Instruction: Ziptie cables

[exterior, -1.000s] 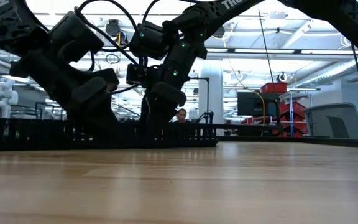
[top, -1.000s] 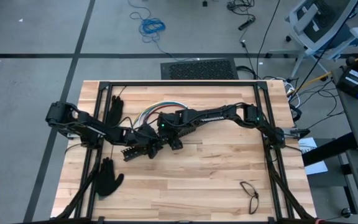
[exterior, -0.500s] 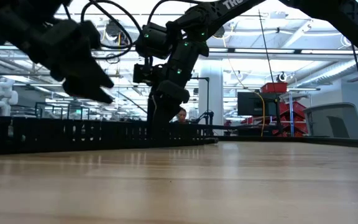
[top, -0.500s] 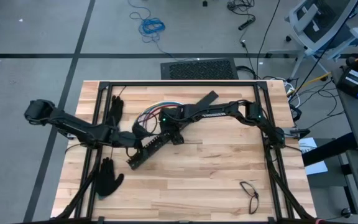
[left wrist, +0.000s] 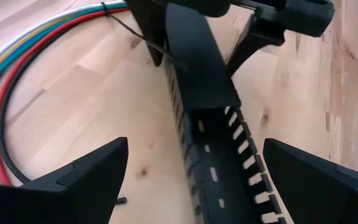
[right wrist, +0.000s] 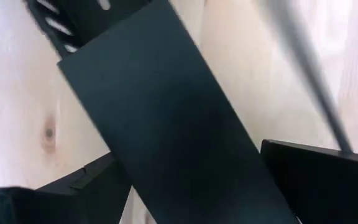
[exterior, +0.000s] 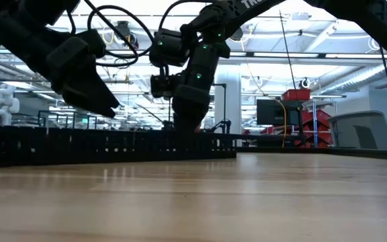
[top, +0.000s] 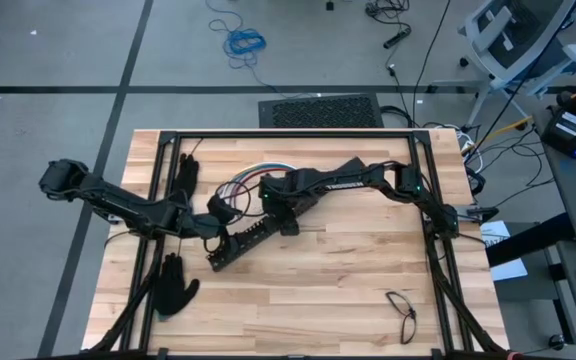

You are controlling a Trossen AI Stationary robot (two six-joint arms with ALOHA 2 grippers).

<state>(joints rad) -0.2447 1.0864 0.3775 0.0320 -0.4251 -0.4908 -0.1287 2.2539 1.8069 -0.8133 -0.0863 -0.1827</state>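
Since half a second ago the left gripper point(top: 211, 224) has stayed nearly still by the near end of the long black slotted plastic bar point(top: 245, 240), while the bar itself and the right gripper point(top: 286, 218) lie much as they did. That bar runs at a slant across the middle of the pale wooden plank table point(top: 348, 290), its near end towards the left arm, its far end under the right arm's head. From the left wrist view the left gripper's two dark fingers point(left wrist: 86, 177) stand wide apart with the slotted bar point(left wrist: 219, 162) in view between them, lying on the wood and not touched. The right gripper also stands wide, and its wrist camera shows a flat black smooth strip point(right wrist: 166, 143) passing between its fingers point(right wrist: 316, 177); whether the fingers press on it I cannot tell. The cables point(top: 253, 176), a loose loop of thin red, blue, white and yellow-green wires, lie on the table just beyond both grippers, towards the far edge, and none is held. In the left wrist view the same wires point(left wrist: 17, 68) curve along the wood, with a thin dark ziptie point(left wrist: 132, 34) crossing them near the right arm. Two black gloves sit at the left side of the table, one point(top: 185, 177) by the far corner and one point(top: 173, 285) nearer the front, and a pair of dark-rimmed spectacles point(top: 402, 312) rests near the front right corner
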